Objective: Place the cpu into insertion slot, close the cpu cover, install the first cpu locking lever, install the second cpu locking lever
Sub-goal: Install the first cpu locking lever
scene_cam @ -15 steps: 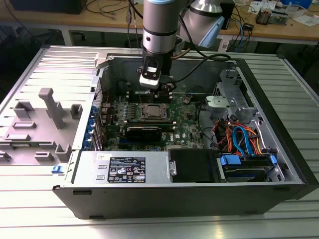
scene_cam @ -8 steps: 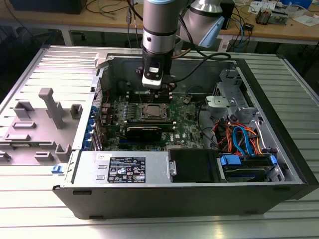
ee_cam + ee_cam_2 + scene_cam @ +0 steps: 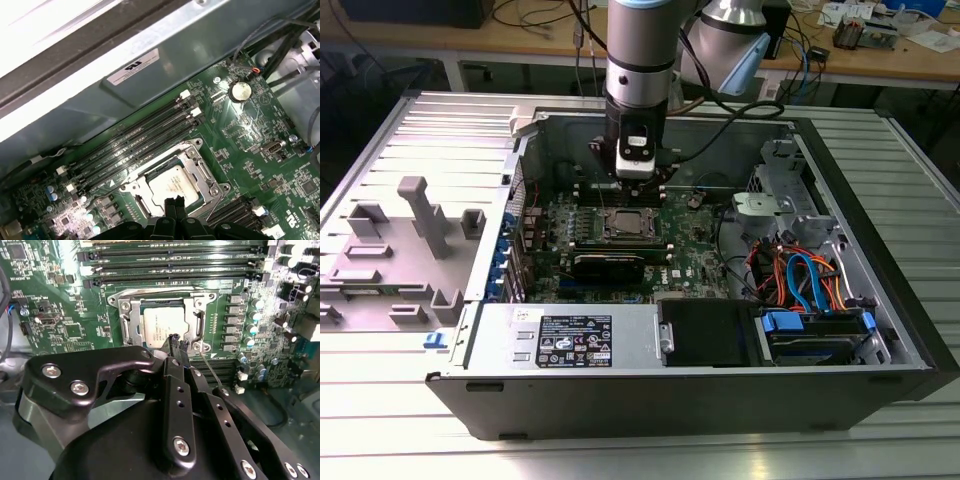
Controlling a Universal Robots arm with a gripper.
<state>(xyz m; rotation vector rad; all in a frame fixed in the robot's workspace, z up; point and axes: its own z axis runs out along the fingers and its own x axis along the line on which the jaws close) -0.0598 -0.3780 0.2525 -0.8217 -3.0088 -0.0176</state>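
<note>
Hovering over the cpu, my pincer is drawn together; the cpu cover is down (one lever looks not yet locked).

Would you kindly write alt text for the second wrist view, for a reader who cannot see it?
The black gripper hangs over one edge of the silvery cpu, which sits on the green circuit board framed by the metal cpu cover. Long black memory slots run beyond it.

In the second wrist view, the gripper hides from you the near edges of the cpu and cpu cover.
</note>
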